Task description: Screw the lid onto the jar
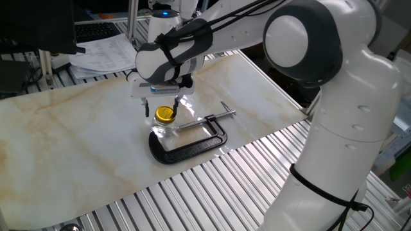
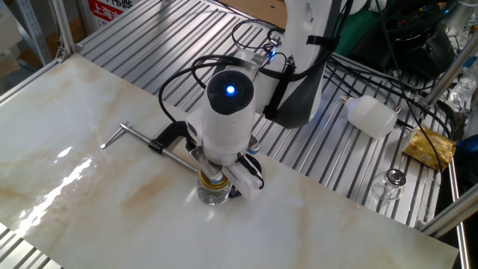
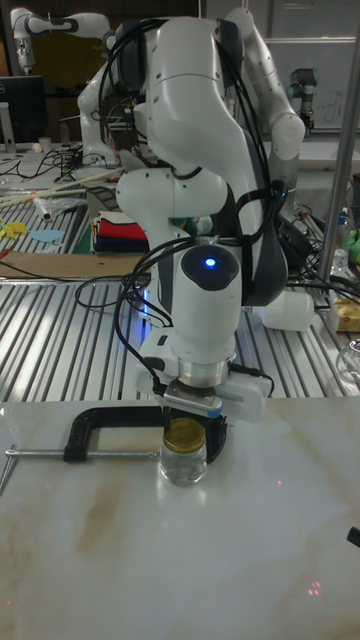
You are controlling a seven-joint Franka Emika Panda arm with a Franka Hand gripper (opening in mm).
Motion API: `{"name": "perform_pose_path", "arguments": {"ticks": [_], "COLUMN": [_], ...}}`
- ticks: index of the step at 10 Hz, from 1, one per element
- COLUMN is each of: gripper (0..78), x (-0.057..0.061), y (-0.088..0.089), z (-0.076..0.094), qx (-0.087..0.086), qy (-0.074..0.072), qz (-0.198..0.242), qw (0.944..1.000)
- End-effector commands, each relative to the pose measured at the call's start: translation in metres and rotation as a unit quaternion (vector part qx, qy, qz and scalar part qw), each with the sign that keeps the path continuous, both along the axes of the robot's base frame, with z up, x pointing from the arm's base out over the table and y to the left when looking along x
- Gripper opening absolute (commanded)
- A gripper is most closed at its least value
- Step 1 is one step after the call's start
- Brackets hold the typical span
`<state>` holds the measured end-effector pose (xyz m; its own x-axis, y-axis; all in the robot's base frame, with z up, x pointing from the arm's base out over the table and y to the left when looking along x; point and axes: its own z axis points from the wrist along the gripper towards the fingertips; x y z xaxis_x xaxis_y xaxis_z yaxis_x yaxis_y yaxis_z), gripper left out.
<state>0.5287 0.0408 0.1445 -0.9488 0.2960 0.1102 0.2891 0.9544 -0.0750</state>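
Robotics lab: white arm [image 1: 321,77] bolted by a ribbed aluminium bench [image 1: 212,186] with marble-look board [image 1: 77,135]; second robot arm [image 3: 45,22] at 11 o'clock in tall view, monitor [image 3: 22,100], loose cables [image 2: 388,45], papers [image 1: 103,51].

Glossy marble-look tabletop [image 1: 77,135]; clear glass jar [image 3: 184,464]; matt black clamp [image 1: 192,144].

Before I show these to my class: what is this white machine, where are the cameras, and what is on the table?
It is a robot arm ending in a two-finger gripper. Two cameras view the marble table from different sides; a third, taller picture faces the arm. On the table a small clear jar stands in a black C-clamp. A yellow lid sits on the jar's mouth. The gripper is directly over the lid, fingers on either side; they are open and do not grip it.
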Motion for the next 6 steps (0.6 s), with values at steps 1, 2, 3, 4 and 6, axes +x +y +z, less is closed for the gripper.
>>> {"name": "perform_pose_path", "arguments": {"ticks": [1, 2, 3, 4, 6], "gripper": [77.4, 77.4, 77.4, 77.4, 77.4], "x": [0.000, 0.000, 0.000, 0.002, 0.004], "y": [0.000, 0.000, 0.000, 0.001, 0.005], "z": [0.000, 0.000, 0.001, 0.005, 0.017], "qx": [0.000, 0.000, -0.001, -0.004, -0.006], "qy": [-0.001, -0.001, -0.001, -0.001, 0.002], "qz": [0.001, 0.001, 0.001, 0.001, 0.002], "qw": [1.0000, 1.0000, 1.0000, 1.0000, 1.0000]}}
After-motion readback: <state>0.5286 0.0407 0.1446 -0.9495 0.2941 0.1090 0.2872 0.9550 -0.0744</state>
